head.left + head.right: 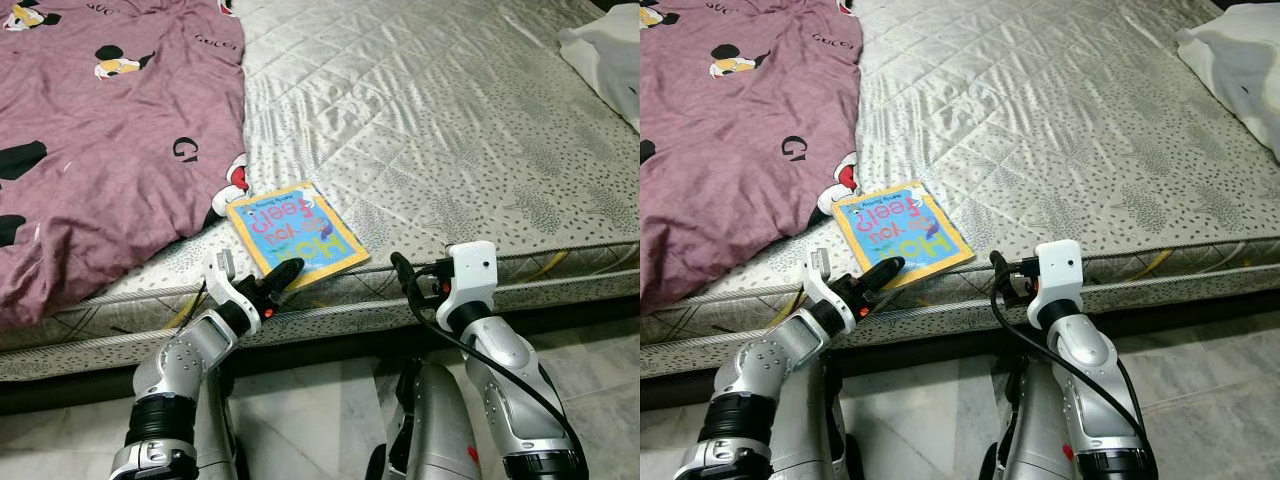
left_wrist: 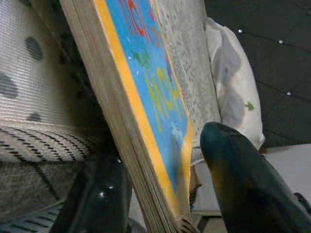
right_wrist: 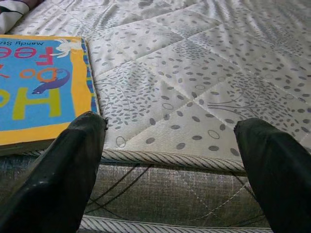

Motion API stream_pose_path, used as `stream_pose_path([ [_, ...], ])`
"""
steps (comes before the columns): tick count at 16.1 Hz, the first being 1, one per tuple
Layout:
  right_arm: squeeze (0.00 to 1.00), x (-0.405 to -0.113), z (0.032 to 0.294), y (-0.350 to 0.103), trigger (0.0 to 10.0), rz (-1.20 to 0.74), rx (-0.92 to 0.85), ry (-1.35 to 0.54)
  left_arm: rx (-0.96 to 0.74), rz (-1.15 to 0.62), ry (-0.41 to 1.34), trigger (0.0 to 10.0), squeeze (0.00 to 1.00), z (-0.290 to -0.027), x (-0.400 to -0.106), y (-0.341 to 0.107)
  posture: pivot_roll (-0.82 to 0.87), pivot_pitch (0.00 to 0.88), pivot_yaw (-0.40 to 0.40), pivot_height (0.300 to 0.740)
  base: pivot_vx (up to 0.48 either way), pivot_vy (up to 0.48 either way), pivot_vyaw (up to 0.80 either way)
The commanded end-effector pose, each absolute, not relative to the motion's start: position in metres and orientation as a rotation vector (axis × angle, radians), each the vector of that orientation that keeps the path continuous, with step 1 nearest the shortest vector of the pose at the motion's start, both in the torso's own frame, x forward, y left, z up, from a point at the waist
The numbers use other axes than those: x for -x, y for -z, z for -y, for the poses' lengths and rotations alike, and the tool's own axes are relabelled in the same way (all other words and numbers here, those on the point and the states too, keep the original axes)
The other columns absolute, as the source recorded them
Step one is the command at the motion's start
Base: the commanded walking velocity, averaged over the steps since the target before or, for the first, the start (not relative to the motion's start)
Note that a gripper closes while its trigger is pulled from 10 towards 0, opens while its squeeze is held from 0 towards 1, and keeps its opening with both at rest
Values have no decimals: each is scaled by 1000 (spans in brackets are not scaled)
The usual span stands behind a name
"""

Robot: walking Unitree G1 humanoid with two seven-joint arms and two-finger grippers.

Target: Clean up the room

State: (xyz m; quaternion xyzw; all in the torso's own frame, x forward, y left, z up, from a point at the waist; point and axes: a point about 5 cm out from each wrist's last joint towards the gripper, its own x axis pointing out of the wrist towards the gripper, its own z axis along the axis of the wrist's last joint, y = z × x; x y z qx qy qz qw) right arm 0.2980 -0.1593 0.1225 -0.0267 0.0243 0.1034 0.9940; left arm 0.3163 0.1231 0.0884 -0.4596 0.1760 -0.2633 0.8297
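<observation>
Head views: a bed with a bare quilted mattress [image 1: 450,130] in silver-grey. A purple sheet [image 1: 100,150] printed with cartoon mice covers its left part. A white cloth [image 1: 610,50] lies at the far right corner. A children's board book [image 1: 296,232], blue cover with a yellow border, lies flat at the mattress's near edge, just beside the sheet. The left gripper [image 1: 278,276] reaches to the book's near corner, one black finger lying over the cover. The right gripper [image 1: 404,272] hovers at the mattress edge, near the book's right side and apart from it. Pale marble floor [image 1: 330,400] lies below.

Left wrist view: the book [image 2: 146,111] stands edge-on between the two black fingers [image 2: 243,179], one on each side of its thick pages; jaws narrow, straddling the book's corner.

Right wrist view: the two fingers [image 3: 63,170] are spread wide and hold nothing, pointing at the mattress [image 3: 194,87] edge. The book [image 3: 43,87] lies beside one fingertip.
</observation>
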Motion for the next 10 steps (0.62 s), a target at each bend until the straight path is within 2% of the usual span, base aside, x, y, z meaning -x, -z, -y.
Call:
stream_pose_path([
  [1, 0, -298, 161, -121, 10000, -54, 61, -199, 1007, -383, 571, 0, 0, -121, -316, -88, -126, 191, -51, 490, 0, 0, 0],
  [10, 0, -300, 158, -119, 10000, -48, 63, -205, 1061, -343, 552, 0, 0, -129, -315, -90, -110, 186, -51, 490, 0, 0, 0],
])
